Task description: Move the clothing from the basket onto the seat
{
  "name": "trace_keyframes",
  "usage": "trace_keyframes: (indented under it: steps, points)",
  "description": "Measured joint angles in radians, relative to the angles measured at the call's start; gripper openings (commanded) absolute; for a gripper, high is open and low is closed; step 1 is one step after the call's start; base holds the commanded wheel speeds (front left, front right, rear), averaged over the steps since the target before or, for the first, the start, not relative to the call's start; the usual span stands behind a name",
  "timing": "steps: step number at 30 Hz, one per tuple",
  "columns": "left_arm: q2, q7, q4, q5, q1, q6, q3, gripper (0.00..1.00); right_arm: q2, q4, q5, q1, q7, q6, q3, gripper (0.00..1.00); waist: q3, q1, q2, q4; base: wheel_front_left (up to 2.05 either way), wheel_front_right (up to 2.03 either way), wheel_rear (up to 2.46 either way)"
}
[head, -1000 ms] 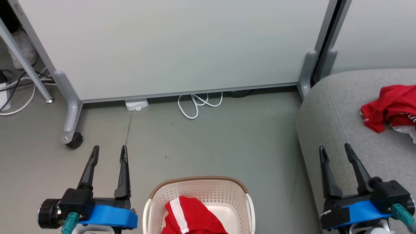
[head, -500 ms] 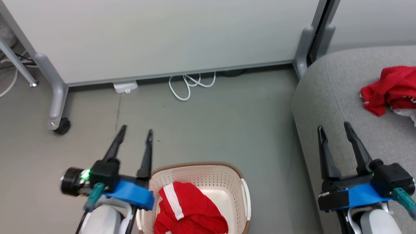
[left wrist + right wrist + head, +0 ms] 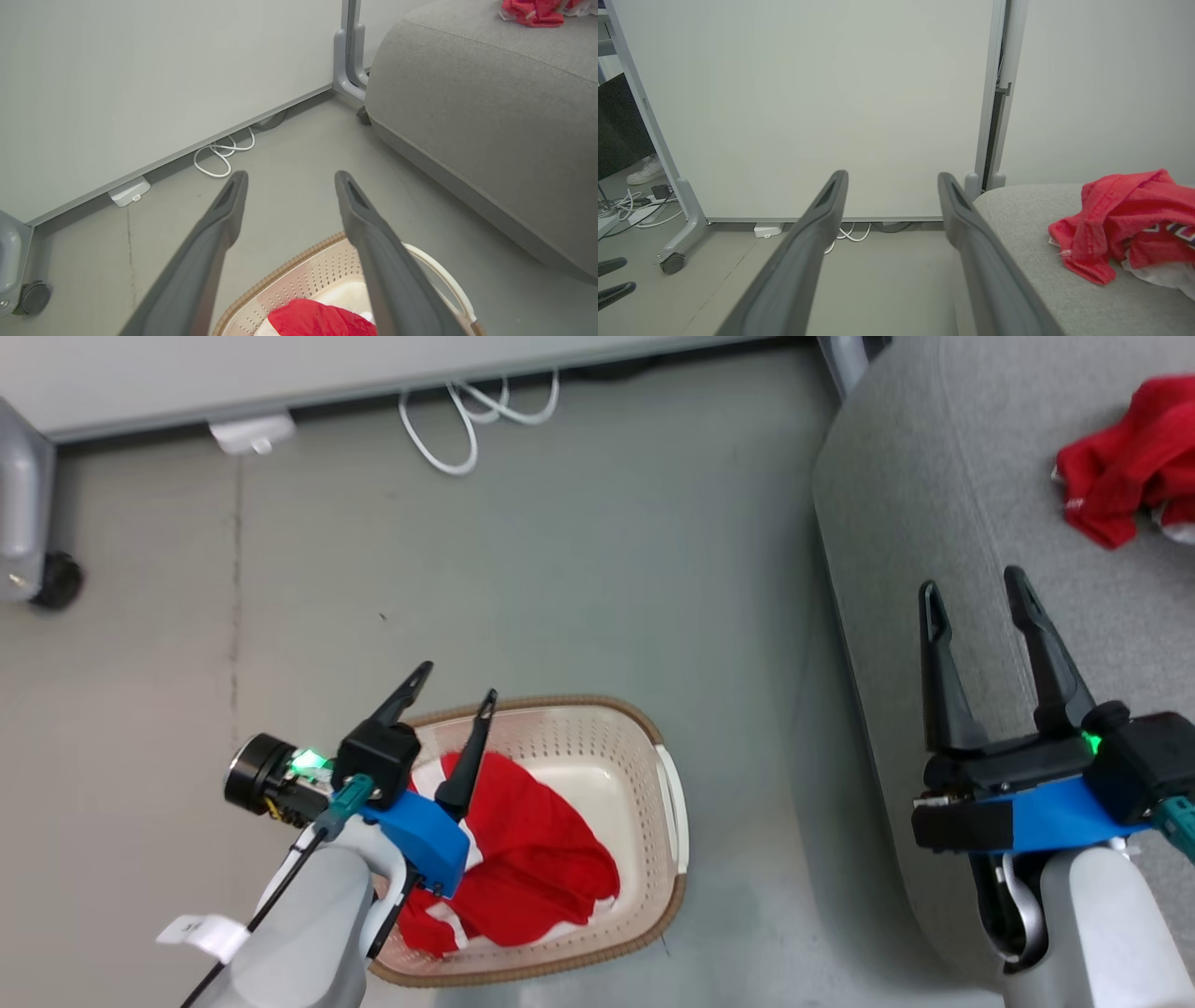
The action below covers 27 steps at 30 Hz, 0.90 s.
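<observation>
Left gripper [image 3: 457, 679] spread above basket [image 3: 551, 700] — grey floor [image 3: 607, 569], white partition [image 3: 140, 70] behind

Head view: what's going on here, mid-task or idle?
The robot is moving clothing from a basket to a seat and is partway through. One red garment lies in the basket on the floor; a second red garment already lies on the seat. The left gripper is open above the basket's left side, holding nothing. The right gripper is open and empty over the seat's edge.
</observation>
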Motion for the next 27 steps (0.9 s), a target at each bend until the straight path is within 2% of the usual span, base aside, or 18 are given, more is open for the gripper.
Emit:
trace_keyframes:
  steps: [17, 22, 27]
  points:
    - [0.022, 0.003, 0.403, -0.052, -0.262, 0.0, -0.338, 1.0, -0.012, -0.063, -0.006, -0.168, 0.0, 0.0, 0.035, 1.0, 0.306, -0.0001, 0.0, -0.062, 0.0, 0.0, 0.0]
    - [0.006, 0.066, 0.532, -0.052, -0.331, 0.0, -0.43, 1.0, -0.021, -0.083, -0.007, -0.202, 0.0, 0.0, 0.025, 1.0, 0.389, 0.0, 0.0, -0.074, 0.0, 0.0, 0.0]
    - [0.005, 0.097, 0.588, -0.052, -0.392, 0.0, -0.493, 1.0, -0.024, -0.117, -0.013, -0.228, 0.0, 0.0, 0.019, 1.0, 0.459, -0.0001, 0.0, -0.086, 0.0, 0.0, 0.0]
